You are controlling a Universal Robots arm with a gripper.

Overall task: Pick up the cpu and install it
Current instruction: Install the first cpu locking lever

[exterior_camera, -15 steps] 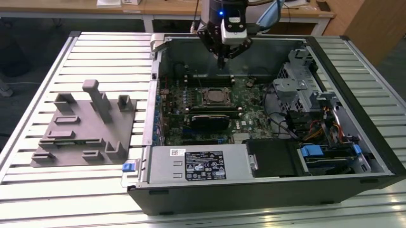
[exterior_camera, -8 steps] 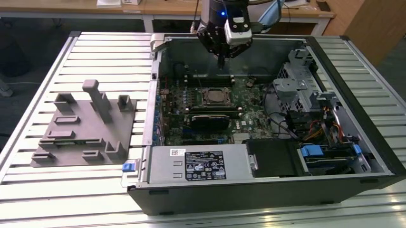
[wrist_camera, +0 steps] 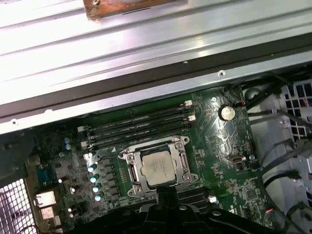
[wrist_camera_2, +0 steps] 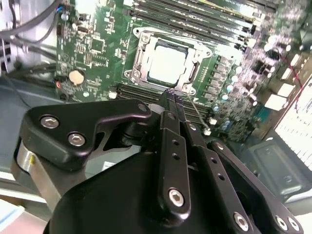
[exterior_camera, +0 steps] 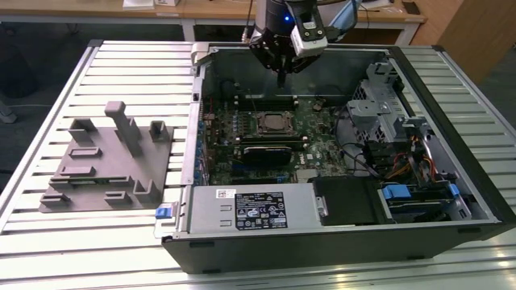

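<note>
Cpu [wrist_camera_2: 168, 63]: lies flat in the socket frame [wrist_camera: 127, 168] on the motherboard, silvery top up.
Gripper [wrist_camera_2: 171, 93]: fingers pressed together with nothing between them; tips raised above the cpu, not touching it.
Motherboard [wrist_camera: 224, 141]: green, with memory slots [wrist_camera: 139, 124] just beside the socket.
Computer case [exterior_camera: 322, 248]: open on the slatted table [exterior_camera: 81, 254].
Grey fixture [exterior_camera: 105, 163]: beside the case, on the exterior view's left.

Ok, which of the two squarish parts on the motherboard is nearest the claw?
The cpu, the pale silvery-topped chip, lies closest to the claw. The black ribbed block is darker and sits farther off, beyond the cpu.
</note>
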